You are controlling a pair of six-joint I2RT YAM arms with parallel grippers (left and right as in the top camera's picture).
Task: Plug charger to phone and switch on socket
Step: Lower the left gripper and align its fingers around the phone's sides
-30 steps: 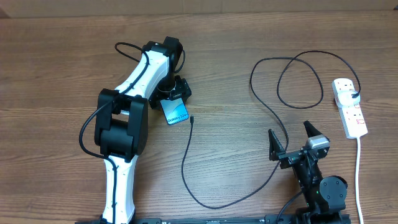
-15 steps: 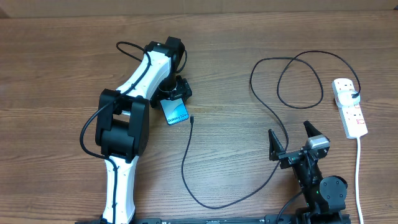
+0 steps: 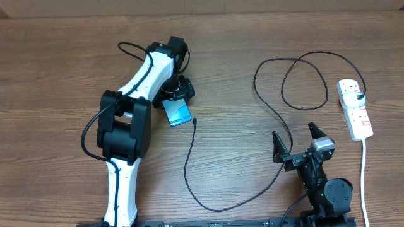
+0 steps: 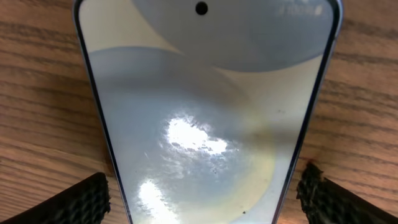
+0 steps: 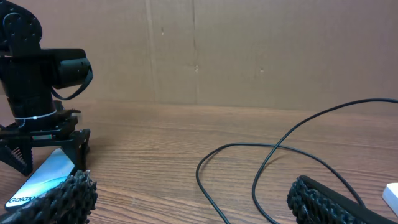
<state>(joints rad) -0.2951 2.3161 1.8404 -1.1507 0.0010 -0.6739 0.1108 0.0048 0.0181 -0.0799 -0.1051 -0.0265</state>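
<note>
- Step in hand: securing the phone (image 3: pixel 178 113). Charger not plugged in yet, socket (image 3: pixel 355 108) switch untouched.
- Left pincer (image 3: pixel 175 94) sits over the phone's far end, jaws spread wide and straddling its width. In the left wrist view the fingers (image 4: pixel 81 199) are right at the phone's edges; can't tell if they press or just flank it.
- Right pincer (image 3: pixel 293 135) is fully spread and empty, parked high near the front edge, well apart from the phone.
- Phone lies screen up, mid-worktop (image 3: pixel 63 50), left of centre.
- Connector tip (image 3: pixel 196 120) lies on the wood just beside the phone's near right corner, not touching. The charger (image 3: pixel 187 165) cable sweeps in a big loop toward the front, then up to the socket.
- Next move, my guess: right pincer goes to the connector tip, pinches it, lines it up with the port and pushes in while the left steadies. Port not visible, so which end is unclear.
- Room: plenty of bare wood between the arms. The cable passes close by the right pincer, a snag risk on the reach.
- Socket sits near the right edge, white cord (image 3: pixel 364 176) trailing to the front; little room on its outer side.
</note>
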